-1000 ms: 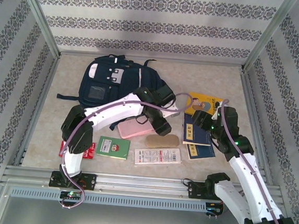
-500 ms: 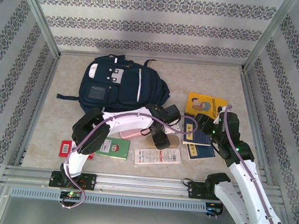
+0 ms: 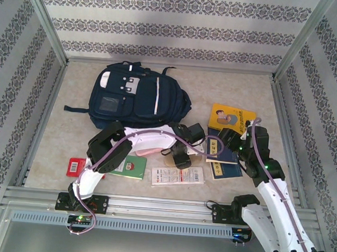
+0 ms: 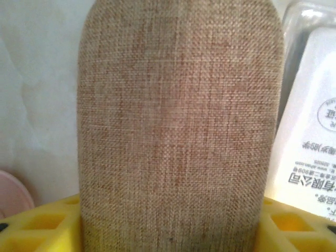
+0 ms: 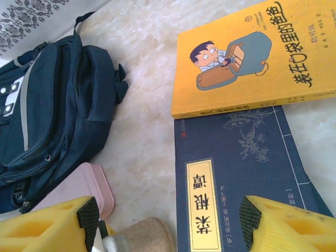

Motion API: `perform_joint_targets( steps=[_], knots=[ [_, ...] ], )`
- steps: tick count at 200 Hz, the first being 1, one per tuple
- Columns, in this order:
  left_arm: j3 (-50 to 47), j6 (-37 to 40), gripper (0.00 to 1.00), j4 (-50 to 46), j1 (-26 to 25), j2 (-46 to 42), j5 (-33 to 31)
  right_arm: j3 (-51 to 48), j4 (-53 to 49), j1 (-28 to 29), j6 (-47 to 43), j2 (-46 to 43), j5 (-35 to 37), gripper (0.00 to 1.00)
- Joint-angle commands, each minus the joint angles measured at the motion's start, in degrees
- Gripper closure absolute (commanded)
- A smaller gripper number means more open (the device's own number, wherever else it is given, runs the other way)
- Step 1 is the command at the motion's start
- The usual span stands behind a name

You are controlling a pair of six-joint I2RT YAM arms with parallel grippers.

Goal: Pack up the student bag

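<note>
Backpack in navy blue with thin white stripes, the student bag (image 3: 136,98) lies flat on the pale table (image 3: 237,88), front pockets up. It is ahead of the left gripper (image 3: 182,156) and to its left, apart from it. From the right gripper (image 5: 168,223) it sits off to the left and further out, its dark side bulging toward a pink case (image 5: 79,190) that rests just beside the bag's near edge.

The left gripper is low over a tan fabric pouch (image 4: 178,126); the pouch runs straight out between its yellow fingers (image 4: 42,231), which sit against both sides. Whether they are clamped on it I cannot tell. Just on the near side of that gripper lies a white packet (image 4: 310,147) with printed text.

The right gripper's fingers stand well apart with nothing between them, hanging over a dark blue book (image 5: 236,168). Ahead of it, touching the blue book's far edge, lies a yellow book (image 5: 257,58) with a cartoon boy on the cover. The pouch's rounded end shows just left of this gripper's gap.

Left of the left gripper, near its arm, lie a green booklet (image 3: 131,166) and, further left, a red card (image 3: 74,166)
</note>
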Motion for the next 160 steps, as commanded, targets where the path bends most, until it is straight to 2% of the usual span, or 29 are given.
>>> perform_joint_targets(
  steps=[1,13,33,68,88,106,143,160],
  knots=[
    [-1.2,2.3,0.63,2.0,-0.8,-0.9,-2.1,0.0,-0.2,-0.4,0.2,-1.5,0.1,0.28],
    [-2.3,2.9,0.72,3.0,-0.7,-3.1,-3.2,0.3,-0.9,-0.4,0.3,-2.1,0.9,0.29],
    [-4.0,3.5,0.77,4.9,-0.3,-7.7,-5.2,0.6,-1.7,-0.4,0.8,-2.8,2.0,0.29],
    [-5.0,2.4,0.78,6.8,0.9,-15.8,-6.7,2.0,-3.3,-0.8,3.2,-3.9,3.4,0.28],
    [-6.3,1.5,0.78,8.3,1.0,-20.2,-6.6,2.4,-2.6,-1.4,5.2,-3.7,0.2,0.27],
    [-7.7,0.8,0.77,9.4,1.0,-23.3,-6.2,2.5,1.1,-1.6,6.8,-1.2,-8.5,0.27],
    [-10.7,3.3,0.77,9.6,1.0,-27.8,-6.8,2.6,10.1,-0.8,13.1,7.6,-37.1,0.25],
    [-12.6,4.6,0.77,11.0,1.0,-30.1,-6.8,3.9,9.3,0.2,12.7,9.5,-43.0,0.24]
  ],
)
